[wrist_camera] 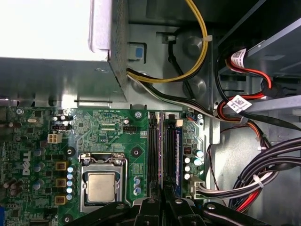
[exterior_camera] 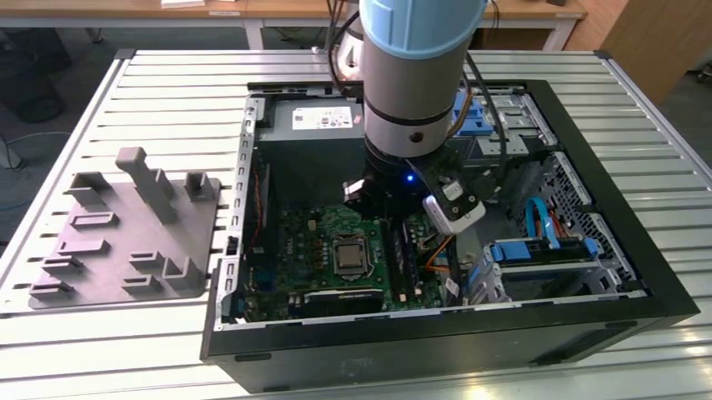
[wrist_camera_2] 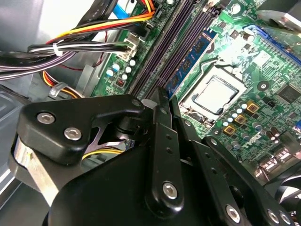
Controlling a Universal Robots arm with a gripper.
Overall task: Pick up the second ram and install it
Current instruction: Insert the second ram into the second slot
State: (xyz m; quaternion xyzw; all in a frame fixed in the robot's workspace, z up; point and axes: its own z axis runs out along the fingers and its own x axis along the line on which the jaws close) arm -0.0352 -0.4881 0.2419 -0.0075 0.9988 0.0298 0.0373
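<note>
Open computer case (exterior_camera: 651, 283) lies on a slatted table (exterior_camera: 167, 92). It holds a green motherboard (exterior_camera: 306, 242), a grey power supply box (exterior_camera: 306, 125), blue drive trays (exterior_camera: 534, 250) and bundled cables (wrist_camera: 263, 169). The arm reaches down into the case over the memory slots (wrist_camera: 153, 150), beside the processor socket (wrist_camera: 101, 186). In the first wrist view the gripper (wrist_camera: 162, 205) has its black fingers (wrist_camera: 149, 212) drawn narrow, almost together, pinching the second ram (wrist_camera: 162, 146). The stick is seen edge-on as a thin pale line running out from between the fingertips, along the slot row. Cannot tell whether it is seated in a slot or just above one. Another stick with a blue label (wrist_camera: 178, 155) stands in the slot just beside it, on the cable side. Outside the case, at the exterior view's left, the grey holder block (exterior_camera: 122, 242) sits on the table with bare posts and pockets.
</note>
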